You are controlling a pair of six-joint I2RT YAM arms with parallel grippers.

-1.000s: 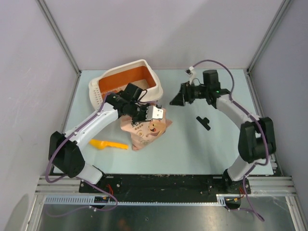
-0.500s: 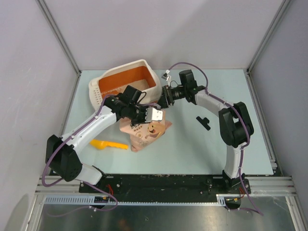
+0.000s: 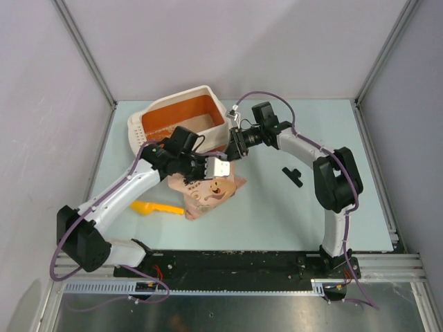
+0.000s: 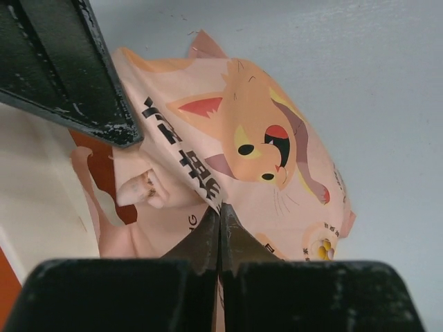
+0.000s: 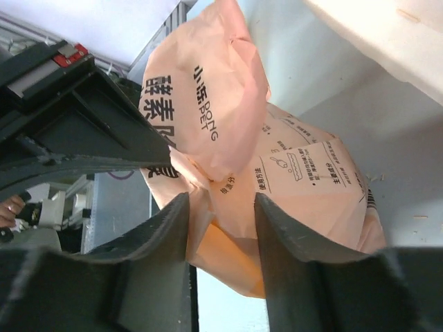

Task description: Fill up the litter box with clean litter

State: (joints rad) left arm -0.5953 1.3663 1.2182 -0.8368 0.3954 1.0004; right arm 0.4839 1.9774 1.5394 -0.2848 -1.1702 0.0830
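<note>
The litter box (image 3: 181, 116), cream outside and orange inside, stands at the back left; its cream wall shows in the right wrist view (image 5: 387, 28). Some loose clean litter shows in the bottom of the box. The pink-beige cat bag (image 3: 208, 192) lies just in front of the box. My left gripper (image 3: 208, 166) is shut on a top edge of the bag (image 4: 256, 149), the jaws pinched together (image 4: 220, 211). My right gripper (image 3: 232, 151) is open beside the left one, its jaws (image 5: 221, 207) straddling a fold of the bag (image 5: 304, 180) without closing on it.
A yellow-orange scoop (image 3: 158, 207) lies on the table left of the bag. A small black part (image 3: 293, 176) lies right of centre. The cell walls and posts close in the back and sides.
My right arm has swung left from mid-table to the bag, and its open jaws now straddle the bag's top. My left gripper keeps its hold and has barely moved.
</note>
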